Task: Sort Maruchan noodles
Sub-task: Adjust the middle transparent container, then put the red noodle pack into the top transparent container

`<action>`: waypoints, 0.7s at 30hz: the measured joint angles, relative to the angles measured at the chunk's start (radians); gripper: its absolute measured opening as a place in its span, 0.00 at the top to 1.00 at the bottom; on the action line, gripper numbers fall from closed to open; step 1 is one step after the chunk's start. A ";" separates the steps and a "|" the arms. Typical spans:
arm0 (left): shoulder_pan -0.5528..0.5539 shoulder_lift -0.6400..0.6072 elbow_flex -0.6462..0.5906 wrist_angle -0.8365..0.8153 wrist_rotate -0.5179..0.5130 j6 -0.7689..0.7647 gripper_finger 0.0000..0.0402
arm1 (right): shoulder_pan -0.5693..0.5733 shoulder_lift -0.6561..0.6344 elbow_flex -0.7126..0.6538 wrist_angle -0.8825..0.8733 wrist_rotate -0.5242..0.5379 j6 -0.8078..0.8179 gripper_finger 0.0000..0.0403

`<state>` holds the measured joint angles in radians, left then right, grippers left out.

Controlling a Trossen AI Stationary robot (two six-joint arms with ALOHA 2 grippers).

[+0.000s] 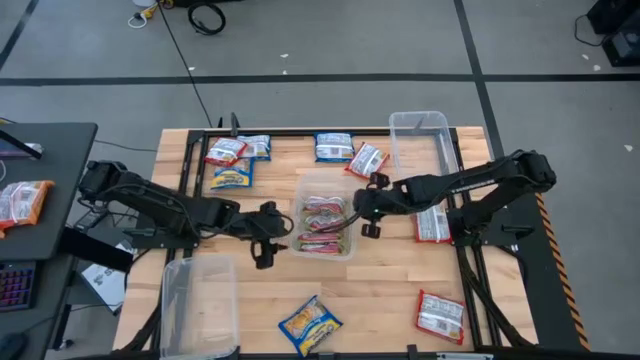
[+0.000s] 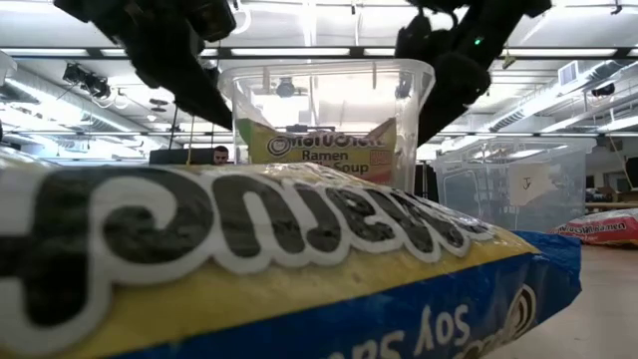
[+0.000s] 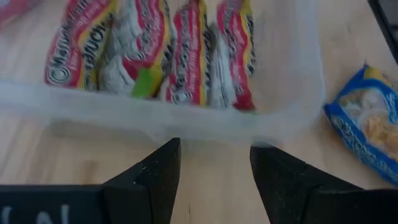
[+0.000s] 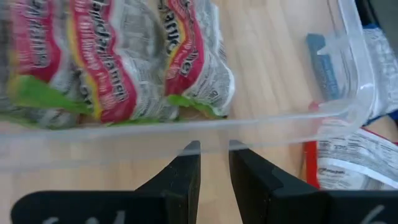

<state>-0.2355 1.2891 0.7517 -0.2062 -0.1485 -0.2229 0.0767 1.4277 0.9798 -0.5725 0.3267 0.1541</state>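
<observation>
A clear tub [image 1: 325,177] stands mid-table with several silvery green-pink Maruchan packets [image 1: 322,222] lying in it. My left gripper [image 1: 268,238] is at the tub's left side, open; in its wrist view the gripper [image 3: 214,158] stops just short of the tub's wall [image 3: 186,121]. My right gripper [image 1: 366,208] is at the tub's right side, its fingers a narrow gap apart [image 4: 214,155] at the wall [image 4: 124,140]. Loose on the wood lie blue-and-yellow packets [image 1: 235,175] [image 1: 333,147] [image 1: 310,325] and red-and-white ones [image 1: 225,152] [image 1: 367,160] [image 1: 432,222] [image 1: 440,315]. My left gripper slants down before the tub's left wall [image 3: 211,127]; I cannot tell whether its fingertips touch it. My right gripper slants steeply down from the table's right, both fingertips [image 4: 193,152] outside the tub's wall below the rim [image 4: 261,121]; whether they touch it I cannot tell.
A second clear tub [image 1: 420,125] stands at the far right, a third [image 1: 198,300] at the near left. A blue-and-yellow packet [image 2: 279,269] fills the low view's foreground. A desk with a packet [image 1: 25,200] is left of the table.
</observation>
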 joint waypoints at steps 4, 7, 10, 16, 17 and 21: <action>-0.025 -0.040 0.002 -0.106 -0.043 -0.009 0.51 | 0.084 -0.047 0.000 -0.183 -0.096 0.086 0.78; -0.034 -0.074 0.001 -0.218 -0.112 -0.039 0.51 | 0.187 -0.049 0.000 -0.399 -0.099 0.234 0.78; -0.033 -0.112 0.001 -0.312 -0.204 -0.069 0.51 | 0.273 -0.026 -0.024 -0.558 -0.050 0.501 0.78; -0.032 -0.161 0.001 -0.343 -0.348 -0.072 0.51 | 0.296 0.030 -0.168 -0.674 -0.049 0.878 0.78; -0.031 -0.165 0.001 -0.342 -0.353 -0.071 0.51 | 0.292 0.039 -0.191 -0.670 -0.053 0.898 0.78; -0.035 -0.164 0.001 -0.348 -0.354 -0.074 0.51 | 0.274 0.082 -0.265 -0.649 -0.065 0.914 0.78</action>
<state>-0.2707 1.1255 0.7525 -0.5538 -0.5026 -0.2971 0.3509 1.5098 0.7148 -1.2213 0.2620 1.0683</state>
